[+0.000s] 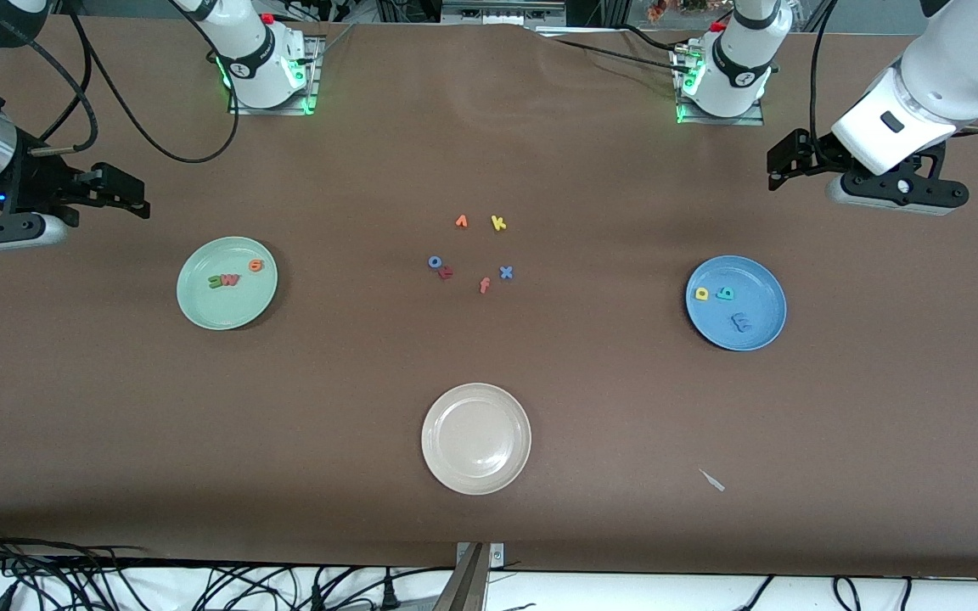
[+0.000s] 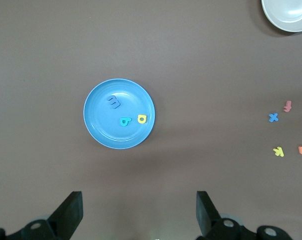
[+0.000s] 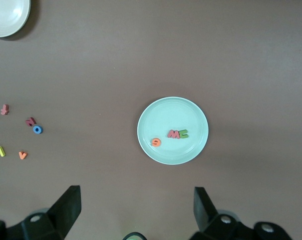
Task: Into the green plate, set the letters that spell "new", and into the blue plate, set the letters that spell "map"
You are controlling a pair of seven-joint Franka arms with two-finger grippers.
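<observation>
The green plate (image 1: pixel 238 311) (image 3: pixel 190 111) lies toward the right arm's end of the table. In it are the olive n (image 1: pixel 215 282) (image 3: pixel 183 133), the pink w (image 1: pixel 231 280) (image 3: pixel 173 134) and the orange e (image 1: pixel 255 266) (image 3: pixel 155 142). The blue plate (image 1: pixel 761 293) (image 2: pixel 103 127) lies toward the left arm's end and holds the yellow a (image 1: pixel 701 294) (image 2: pixel 142 118), the teal p (image 1: pixel 724 294) (image 2: pixel 124 121) and the blue m (image 1: pixel 741 322) (image 2: pixel 113 102). My left gripper (image 1: pixel 895 193) (image 2: pixel 139 196) hangs open and empty, high beside the blue plate. My right gripper (image 1: pixel 5 227) (image 3: pixel 137 191) hangs open and empty, high beside the green plate.
A beige-white plate (image 1: pixel 476 475) sits nearest the front camera, at mid-table. Loose letters lie in the middle: orange v (image 1: pixel 461 221), yellow k (image 1: pixel 498 223), blue o (image 1: pixel 435 261), a red letter (image 1: pixel 446 272), salmon f (image 1: pixel 484 285), blue x (image 1: pixel 506 272). A small white scrap (image 1: pixel 712 480) lies near the front edge.
</observation>
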